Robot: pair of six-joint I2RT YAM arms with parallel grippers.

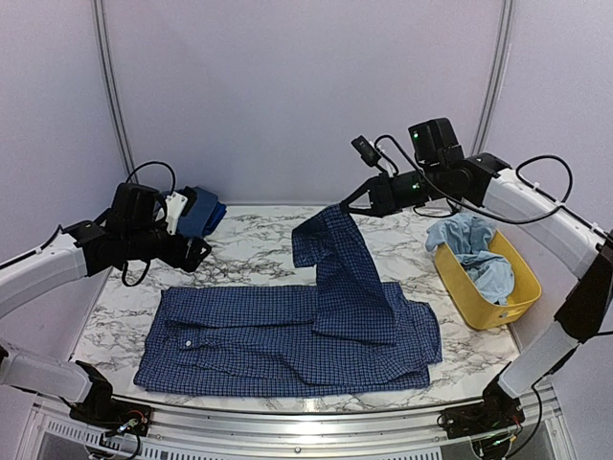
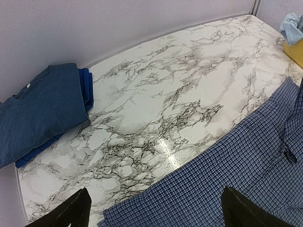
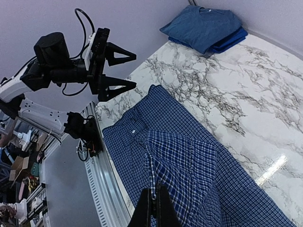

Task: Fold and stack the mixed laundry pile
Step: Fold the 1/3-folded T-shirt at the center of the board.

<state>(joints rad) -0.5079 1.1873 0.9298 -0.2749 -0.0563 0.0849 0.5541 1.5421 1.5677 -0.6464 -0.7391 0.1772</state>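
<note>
The navy small-check shirt [image 1: 278, 340] lies spread over the front of the marble table [image 1: 254, 244]. My right gripper [image 1: 347, 205] is shut on one edge of it and holds that part raised above the table, so the cloth hangs down in a fold [image 1: 340, 259]. In the right wrist view the pinched cloth sits between the closed fingers [image 3: 154, 204] and the shirt [image 3: 189, 156] spreads out below. My left gripper [image 1: 196, 251] hovers open and empty near the shirt's far left corner; its view shows the shirt's edge [image 2: 222, 179] between the spread fingertips [image 2: 78, 210].
A folded stack of blue garments [image 1: 203, 211] [image 2: 42, 113] [image 3: 203, 26] rests at the back left by the wall. A yellow tub [image 1: 522, 292] at the right holds a light-blue garment [image 1: 476, 247]. Bare marble [image 2: 165, 94] lies behind the shirt.
</note>
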